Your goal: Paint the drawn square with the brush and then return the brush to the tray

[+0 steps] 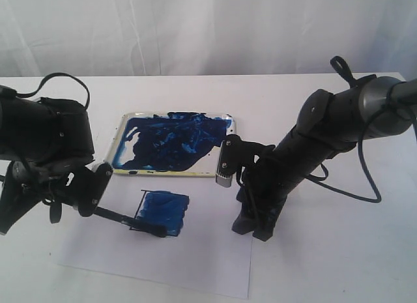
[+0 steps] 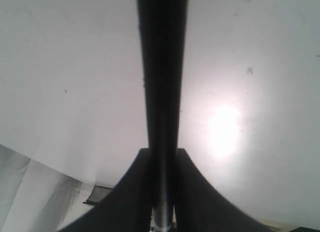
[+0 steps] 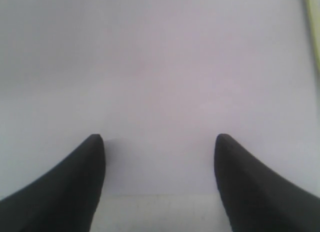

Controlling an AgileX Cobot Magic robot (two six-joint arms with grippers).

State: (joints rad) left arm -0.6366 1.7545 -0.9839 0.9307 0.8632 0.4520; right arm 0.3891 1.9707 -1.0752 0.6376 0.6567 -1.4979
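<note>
Your L gripper (image 1: 96, 202) is clamped on the brush (image 1: 124, 218). In the L wrist view both fingers (image 2: 130, 192) pinch the thin black shaft w/ no gap.

Ext view: the brush runs out from the gripper toward 4 o'clock, low over the white paper sheet (image 1: 195, 264). Its tip sits at the 6 o'clock edge of the drawn square (image 1: 163, 210), which is filled w/ streaky blue.

The tray (image 1: 114, 146), smeared dark blue, lies just beyond the square at 12 o'clock.

Your R gripper (image 1: 253, 230) points down at the square's 3 o'clock, near the tray's 5 o'clock corner. Its jaws stand wide apart, nothing btw the fingertips (image 3: 95, 147), only white surface below.
</note>
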